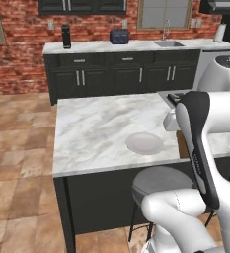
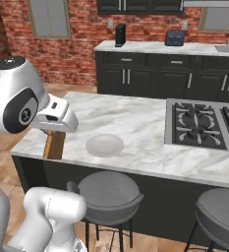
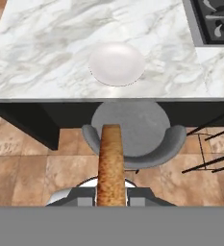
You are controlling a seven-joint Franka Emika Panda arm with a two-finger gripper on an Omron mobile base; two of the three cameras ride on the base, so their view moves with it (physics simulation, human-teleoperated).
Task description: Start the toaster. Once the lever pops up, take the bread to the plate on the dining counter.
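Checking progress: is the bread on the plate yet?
No, the bread sits clamped in the tool, short of the bare plate.

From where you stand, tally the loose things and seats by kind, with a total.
Plates: 1, plate on the dining counter
Bread slices: 1, bread in the gripper
Toasters: 1, toaster
Stools: 2, stool, second stool
Total: 5

Base views flank the dining counter [image 1: 92, 133], hand view overhead
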